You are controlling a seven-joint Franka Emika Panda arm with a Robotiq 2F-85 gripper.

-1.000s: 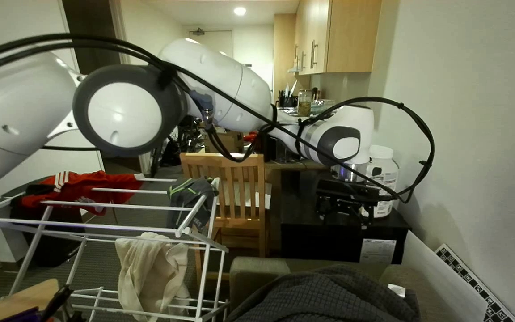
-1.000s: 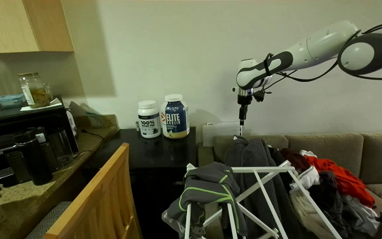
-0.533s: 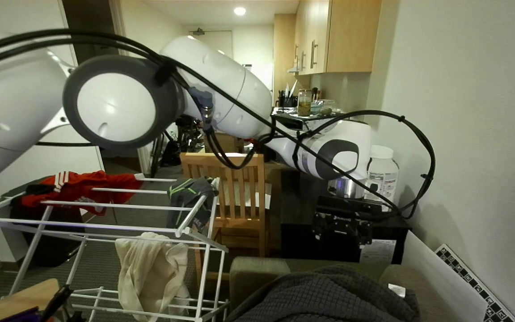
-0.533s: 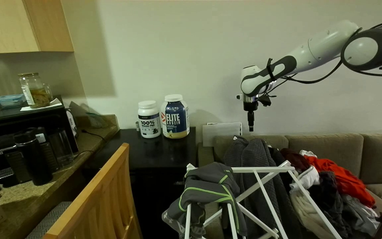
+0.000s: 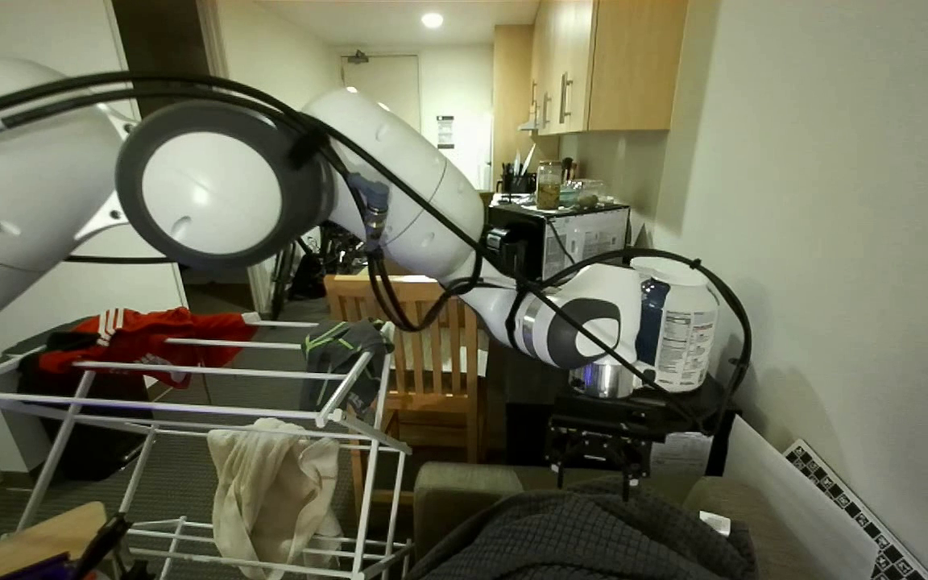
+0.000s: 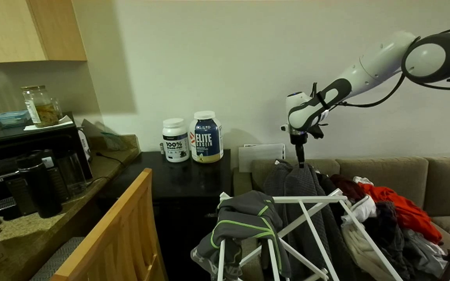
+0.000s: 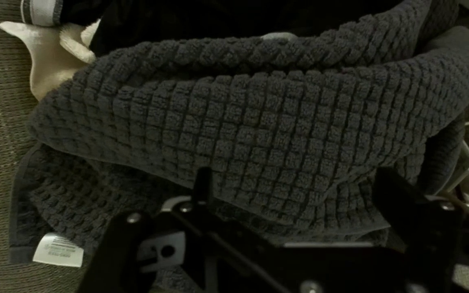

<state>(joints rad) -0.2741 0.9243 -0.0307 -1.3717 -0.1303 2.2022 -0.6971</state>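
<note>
Dark grey waffle-weave towel [image 7: 267, 126] lies bunched on the sofa [image 6: 397, 171], at the end by the black cabinet [image 6: 205, 183]. Gripper [image 7: 294, 173] points down right above it, jaws spread wide, nothing gripped between them. In both exterior views its tips line up with the towel's upper edge; whether they touch the fabric I can't make out. Towel takes up most of the wrist view, folded over itself, white care tag [image 7: 58, 250] sticking out at one corner, pale cloth [image 7: 49, 61] and black fabric [image 7: 218, 16] at the top of that view. Arm [image 6: 383, 58] comes in from the side opposite the cabinet, elbow high, wrist low. White drying rack [image 6: 311, 199] stands just in front of the sofa; on it a grey garment with green trim [image 6: 244, 210], a red garment [image 5: 150, 342] and, lower down, a beige cloth [image 5: 271, 483]. More laundry [image 6: 385, 226] piled next to the towel, bright red piece [image 6: 404, 210] among it. On the cabinet, upright, side by side: white tub [image 6: 176, 146] and taller blue-labelled tub [image 6: 206, 138]. Wooden chair [image 6: 107, 222] just beside the cabinet. Glass jar [image 6: 43, 111] sits on a black boxy appliance [image 6: 2, 134] further along.
</note>
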